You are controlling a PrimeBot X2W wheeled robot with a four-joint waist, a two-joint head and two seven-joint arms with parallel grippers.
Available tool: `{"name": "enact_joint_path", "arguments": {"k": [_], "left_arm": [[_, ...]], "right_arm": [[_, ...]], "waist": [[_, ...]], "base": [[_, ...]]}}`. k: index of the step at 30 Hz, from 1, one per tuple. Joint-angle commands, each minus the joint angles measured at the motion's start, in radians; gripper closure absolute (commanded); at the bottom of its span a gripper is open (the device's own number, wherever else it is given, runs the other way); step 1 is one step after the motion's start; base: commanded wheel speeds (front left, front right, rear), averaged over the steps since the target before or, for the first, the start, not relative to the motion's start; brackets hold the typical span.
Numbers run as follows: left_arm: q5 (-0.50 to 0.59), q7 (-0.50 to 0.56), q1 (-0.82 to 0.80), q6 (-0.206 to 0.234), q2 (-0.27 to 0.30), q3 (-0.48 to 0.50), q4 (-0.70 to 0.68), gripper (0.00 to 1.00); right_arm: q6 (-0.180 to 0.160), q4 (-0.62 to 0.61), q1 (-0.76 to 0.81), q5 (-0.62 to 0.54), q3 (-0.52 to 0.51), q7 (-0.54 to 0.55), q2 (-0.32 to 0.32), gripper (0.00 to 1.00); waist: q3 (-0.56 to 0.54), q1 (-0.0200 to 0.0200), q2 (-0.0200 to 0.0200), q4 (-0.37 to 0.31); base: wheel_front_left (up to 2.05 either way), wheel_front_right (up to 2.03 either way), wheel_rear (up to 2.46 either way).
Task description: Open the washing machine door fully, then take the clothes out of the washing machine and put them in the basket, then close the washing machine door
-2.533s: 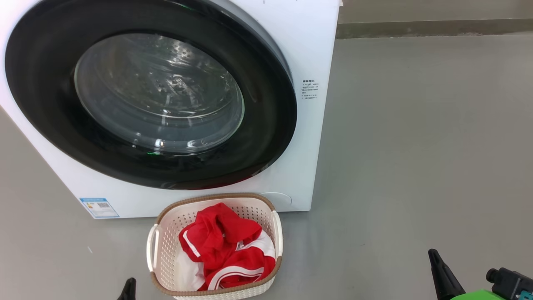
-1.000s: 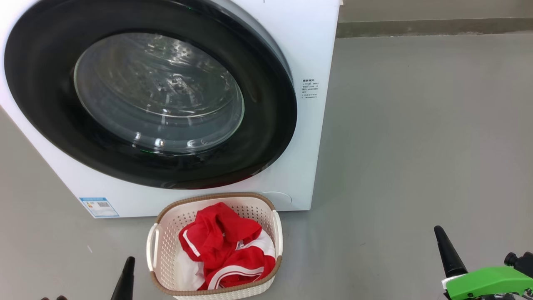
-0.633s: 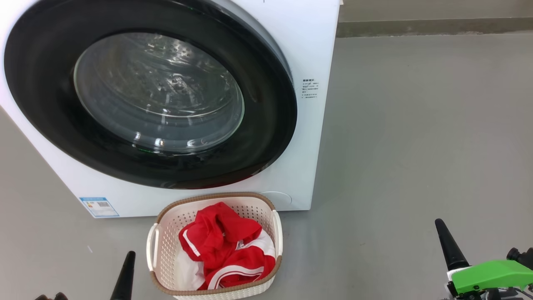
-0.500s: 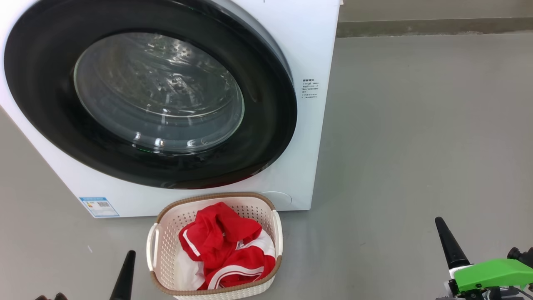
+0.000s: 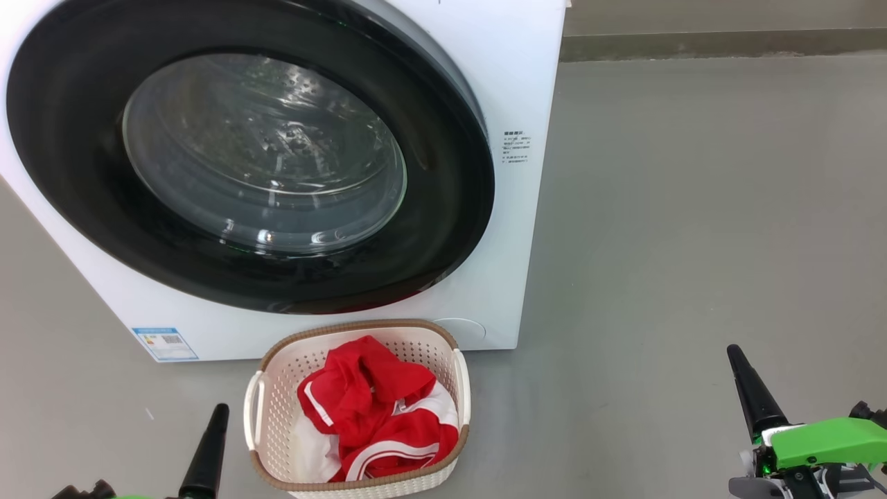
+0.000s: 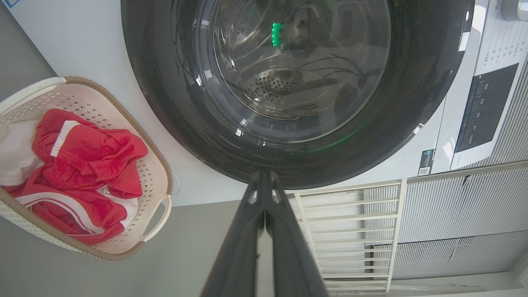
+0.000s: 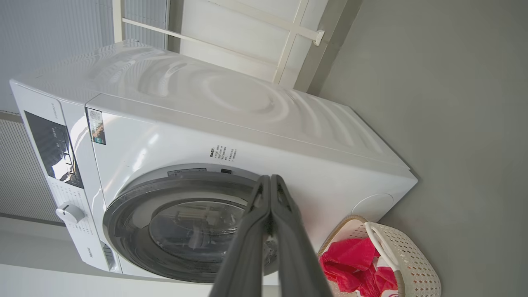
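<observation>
**So, left claw [image 5: 221, 410] and right claw [image 5: 732, 352] both pinched shut, empty**

Basket [image 5: 360, 324] sits between them, just beside the left one, clothes [image 5: 374, 409] piled inside. Behind it, the washing machine door [image 5: 443, 208] is closed on the washing machine [image 5: 513, 83].

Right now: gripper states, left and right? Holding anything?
Left gripper: closed, holding nothing.
Right gripper: closed, holding nothing.
</observation>
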Motion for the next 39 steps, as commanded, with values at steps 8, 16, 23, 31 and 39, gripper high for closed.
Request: {"name": "enact_joint_path", "arguments": {"k": [8,16,23,31,39], "left_arm": [[-0.107,0.029,-0.063,-0.007,0.003,0.042,-0.032,1.00],[-0.179,0.049,-0.075,-0.007,-0.001,0.049,-0.035,1.00],[-0.192,0.053,-0.077,-0.007,-0.002,0.050,-0.035,1.00],[-0.192,0.053,-0.077,-0.007,-0.002,0.050,-0.035,1.00],[-0.192,0.053,-0.077,-0.007,-0.002,0.050,-0.035,1.00]], "right_arm": [[-0.001,-0.043,-0.062,0.097,0.004,0.032,-0.004,1.00],[-0.001,-0.052,-0.072,0.163,-0.003,0.053,-0.001,1.00],[-0.001,-0.054,-0.074,0.175,-0.004,0.056,-0.001,1.00],[-0.001,-0.054,-0.074,0.175,-0.004,0.056,-0.001,1.00],[-0.001,-0.054,-0.074,0.175,-0.004,0.056,-0.001,1.00]], "waist": [[0.000,0.0000,0.0000,0.000],[0.001,0.0000,0.0000,0.000],[0.001,0.0000,0.0000,0.000],[0.001,0.0000,0.0000,0.000],[0.001,0.0000,0.0000,0.000]], "base": [[0.00,0.00,0.00],[0.00,0.00,0.00],[0.00,0.00,0.00],[0.00,0.00,0.00],[0.00,0.00,0.00]]}}
